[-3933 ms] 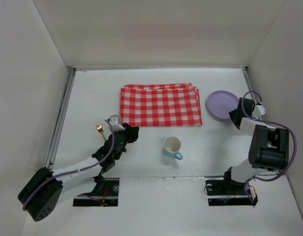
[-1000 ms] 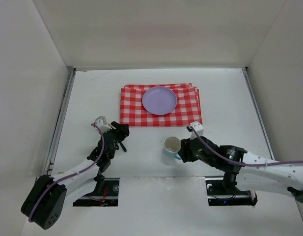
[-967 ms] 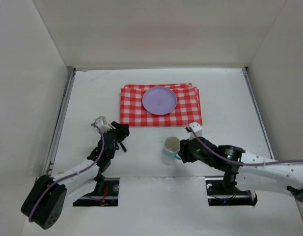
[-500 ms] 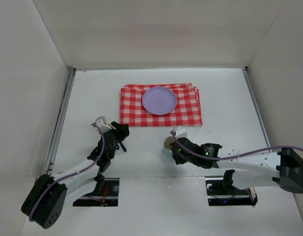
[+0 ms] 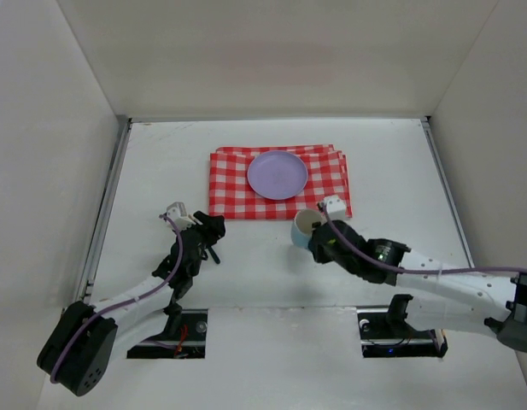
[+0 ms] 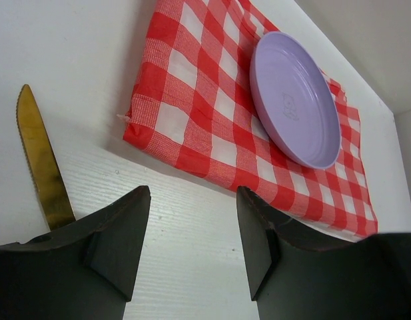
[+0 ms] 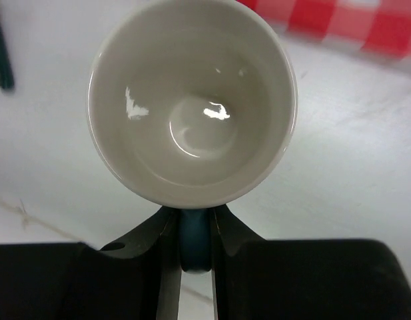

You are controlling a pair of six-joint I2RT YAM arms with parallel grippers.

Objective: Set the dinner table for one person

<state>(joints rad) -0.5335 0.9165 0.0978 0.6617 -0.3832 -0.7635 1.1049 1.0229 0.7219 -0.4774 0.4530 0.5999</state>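
On the white dinner table (image 5: 161,162), the right gripper (image 7: 194,230) pinches the blue handle (image 7: 194,245) of the one cup (image 7: 192,100), which is empty and just off the checkered cloth's (image 6: 192,100) near corner. The left gripper (image 6: 192,233) gapes wide, holding nothing, with one gold knife (image 6: 38,160) beside it. One purple plate (image 6: 295,100) sits bare on the cloth.

One red-and-white checkered cloth (image 5: 233,184); one purple plate (image 5: 277,174); one cup (image 5: 304,225); one gold knife (image 6: 40,167).

The white dinner table (image 5: 161,171) holds a red checkered cloth (image 5: 229,184), upper middle, and probably a gold knife (image 6: 42,163), left.
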